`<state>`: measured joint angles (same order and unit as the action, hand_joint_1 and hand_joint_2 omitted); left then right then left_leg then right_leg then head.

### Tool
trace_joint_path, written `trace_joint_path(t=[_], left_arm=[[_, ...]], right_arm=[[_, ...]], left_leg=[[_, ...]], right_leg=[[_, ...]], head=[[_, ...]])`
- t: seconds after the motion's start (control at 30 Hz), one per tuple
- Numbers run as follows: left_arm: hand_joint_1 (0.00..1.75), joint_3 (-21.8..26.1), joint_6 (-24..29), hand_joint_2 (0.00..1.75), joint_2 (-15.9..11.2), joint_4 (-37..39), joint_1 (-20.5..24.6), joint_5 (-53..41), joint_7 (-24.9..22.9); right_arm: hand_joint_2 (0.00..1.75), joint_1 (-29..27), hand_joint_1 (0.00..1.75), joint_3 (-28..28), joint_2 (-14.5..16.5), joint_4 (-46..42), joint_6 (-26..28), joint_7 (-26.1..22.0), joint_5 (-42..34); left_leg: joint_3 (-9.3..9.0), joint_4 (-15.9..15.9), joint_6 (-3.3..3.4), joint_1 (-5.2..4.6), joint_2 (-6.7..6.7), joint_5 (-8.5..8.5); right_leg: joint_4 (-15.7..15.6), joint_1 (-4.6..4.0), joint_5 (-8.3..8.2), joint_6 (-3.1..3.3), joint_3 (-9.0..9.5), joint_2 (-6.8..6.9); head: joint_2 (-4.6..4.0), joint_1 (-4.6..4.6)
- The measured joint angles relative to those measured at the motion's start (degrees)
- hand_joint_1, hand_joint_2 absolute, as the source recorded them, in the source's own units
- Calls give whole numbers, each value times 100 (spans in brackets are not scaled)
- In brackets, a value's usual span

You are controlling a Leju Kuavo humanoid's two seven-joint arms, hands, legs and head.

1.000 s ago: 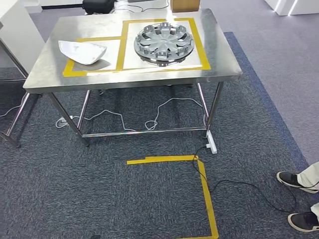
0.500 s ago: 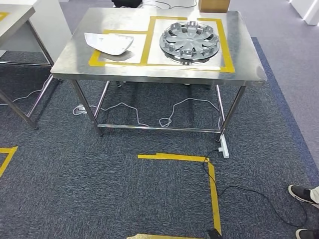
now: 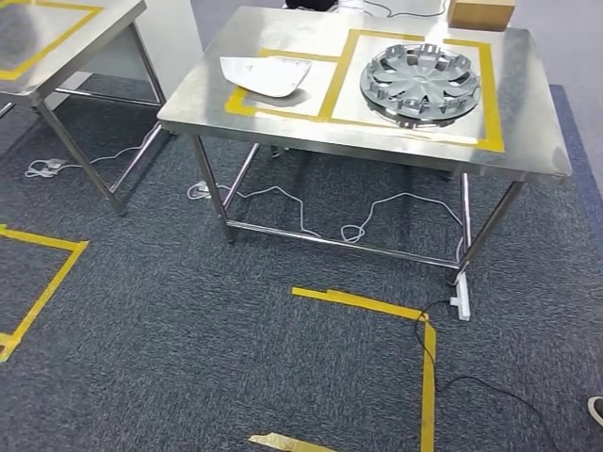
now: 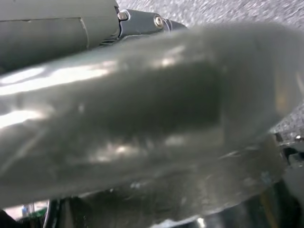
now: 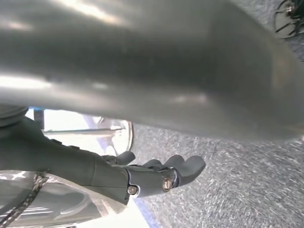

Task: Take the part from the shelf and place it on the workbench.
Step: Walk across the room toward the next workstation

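A steel workbench (image 3: pixel 540 132) stands ahead in the head view, marked with yellow tape frames. A silver wheel cover (image 3: pixel 419 83) lies in its right frame and a white curved part (image 3: pixel 265 73) in its left frame. In the right wrist view my right hand (image 5: pixel 143 178) hangs over the carpet, fingers slightly curled and close together, holding nothing. The left wrist view catches just the grey cover and dark finger bases of my left hand (image 4: pixel 107 26); a blurred grey surface hides the rest, so its hold cannot be told.
A second steel table (image 3: pixel 42 56) stands at the far left. A cardboard box (image 3: pixel 480 13) sits at the workbench's back edge. Yellow tape lines (image 3: pixel 369 303), cables (image 3: pixel 383 221) and a power strip (image 3: pixel 463 303) lie on the carpet. A person's shoe tip (image 3: pixel 595 407) shows at the right edge.
The camera has turned left: the workbench has slid to the right of the picture, the second table has come into view, and the person's shoes have nearly left the frame.
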<state>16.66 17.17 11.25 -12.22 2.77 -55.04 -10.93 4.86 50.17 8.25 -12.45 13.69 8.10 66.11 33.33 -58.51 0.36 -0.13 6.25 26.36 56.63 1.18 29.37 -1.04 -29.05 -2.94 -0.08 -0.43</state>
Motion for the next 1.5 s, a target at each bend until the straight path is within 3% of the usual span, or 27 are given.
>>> trace_joint_path(t=[0.03,0.1,0.17,0.2,0.27,0.3,0.37,0.4,0.47,0.53,0.6,0.67,0.7,0.77,0.83,0.9,0.97,1.03,1.1,1.13,1.2,1.23,1.27,1.33,1.4,1.47,1.5], left_arm=[[0,-8,2,0,1,2,1,0,0],[0,-28,4,0,5,2,12,0,5],[0,-41,-2,0,8,3,9,8,21],[0,-41,-6,0,9,4,1,22,30],[0,-38,9,0,8,4,-16,55,44],[0,-37,23,0,9,4,-18,55,47],[0,-46,16,0,14,8,-17,-19,7],[0,-61,-17,0,16,11,-21,-87,-40],[0,-101,-100,0,21,19,-41,-218,-139],[0,-145,-146,0,31,22,-43,-312,-180],[0,-195,-128,0,43,22,-19,-368,-189],[0,-220,-68,0,51,22,-8,-391,-218],[0,-225,-52,0,51,23,-11,-422,-258],[0,-253,-62,0,46,24,-15,-523,-347],[0,-298,-80,0,45,24,-3,-599,-380],[0,-336,-78,0,41,24,12,-618,-382],[0,-352,-34,0,37,24,9,-556,-288],[0,-338,45,0,40,24,2,-462,-32],[0,-335,81,0,47,24,16,-514,158],[0,-348,72,0,50,24,23,-589,173],[0,-383,9,0,52,24,22,-750,58],[0,-403,-58,0,44,24,14,-826,-65],[0,-424,-133,0,32,24,5,-886,-201],[0,-465,-268,0,-4,24,-9,-954,-414],[0,-492,-328,87,-33,24,-22,-969,-485],[0,-512,-312,175,-55,24,-50,-974,-494],[0,-517,-266,175,-62,24,-68,-975,-477]], right_arm=[[0,-9,0,-5,-1,1,2,24,1],[0,-40,0,-13,-3,1,5,23,3],[0,-67,0,-17,-12,1,13,19,29],[0,-70,0,-25,-17,1,17,25,72],[0,-51,0,-76,-20,1,21,36,210],[0,-32,0,-116,-17,1,25,35,277],[0,24,0,-191,-6,0,70,35,368],[0,64,0,-221,7,0,110,35,399],[0,164,0,-295,47,-1,205,56,471],[0,247,0,-373,78,-1,261,74,528],[0,271,0,-430,73,-1,275,27,548],[0,233,0,-457,20,-1,267,-69,478],[0,203,0,-456,-23,-1,251,-106,411],[0,140,0,-443,-127,-1,203,-114,273],[0,80,0,-427,-210,-1,161,-86,197],[0,40,0,-410,-259,-2,146,-84,170],[0,16,0,-392,-282,-3,150,-75,145],[0,-14,0,-349,-303,-3,187,-56,58],[0,-71,0,-256,-317,-3,331,-62,-60],[0,-109,0,-204,-321,-3,469,-70,-89],[0,-176,0,-120,-324,-3,789,-71,-52],[0,-198,0,-93,-323,-3,895,-65,-10],[0,-211,0,-73,-317,-3,944,-59,27],[0,-224,0,-43,-298,-3,925,-56,68],[0,-239,0,-20,-281,-3,894,-63,66],[0,-239,0,-6,-270,-3,876,-73,46],[0,-229,0,3,-262,-3,862,-73,26]], left_leg=[[88,-199,-26,-5,-148,129],[397,-923,-76,0,-466,527],[656,-1568,-102,17,-570,779],[647,-1605,-99,23,-585,743],[294,-992,-51,15,-669,398],[65,-562,-7,-13,-808,252],[-207,7,75,-77,-1038,120],[-216,72,99,-103,-1081,141],[-193,108,146,-95,-970,106],[-190,152,208,-59,-848,53],[-162,168,257,-41,-707,13],[-138,166,276,-44,-537,-4],[-136,163,275,-44,-449,-9],[-144,149,263,-40,-281,-14],[-126,111,227,-44,-135,-9],[-68,75,160,-41,-21,-15],[-16,61,91,-20,81,-33],[65,-106,32,-21,-76,82],[322,-698,-26,-19,-407,422],[508,-1110,-50,-5,-508,613],[720,-1603,-77,24,-573,757],[666,-1523,-78,33,-593,659],[497,-1208,-70,36,-633,474],[71,-381,-29,2,-847,164],[-110,7,23,-46,-985,104],[-97,33,84,-61,-898,104],[-100,51,117,-52,-843,91]], right_leg=[[-8,6,-7,34,-1,87],[-9,-10,-2,76,-9,276],[-6,-30,5,86,-18,475],[-6,-38,6,87,-18,560],[-5,-56,11,84,-4,704],[-5,-69,17,76,5,764],[3,-97,31,46,7,874],[5,-107,34,26,6,929],[6,-105,50,-27,3,1001],[197,-90,207,-91,-85,760],[871,-71,569,-133,-397,419],[1578,-61,813,-156,-741,320],[1671,-58,773,-163,-801,309],[1193,-44,397,-166,-613,259],[405,-7,64,-159,-266,5],[45,5,7,-132,-92,-183],[22,-2,3,-74,-70,-95],[2,9,-13,-8,-53,49],[-6,5,-3,40,-38,223],[-5,-1,9,57,-35,321],[-4,-7,27,61,-26,498],[-3,-7,36,57,-16,575],[-3,-8,46,48,-1,638],[1,-22,77,13,34,746],[3,-46,106,-45,54,847],[-12,-49,125,-111,77,941],[3,-43,158,-146,78,899]], head=[[-1,-21],[0,-65],[1,-71],[1,-71],[1,-72],[1,-69],[1,-67],[1,-68],[1,-70],[0,-56],[1,-38],[0,-37],[0,-36],[0,-35],[0,-35],[0,-35],[1,-35],[0,-60],[-1,-97],[-1,-110],[0,-109],[0,-109],[0,-110],[0,-112],[1,-106],[0,-98],[-1,-94]])
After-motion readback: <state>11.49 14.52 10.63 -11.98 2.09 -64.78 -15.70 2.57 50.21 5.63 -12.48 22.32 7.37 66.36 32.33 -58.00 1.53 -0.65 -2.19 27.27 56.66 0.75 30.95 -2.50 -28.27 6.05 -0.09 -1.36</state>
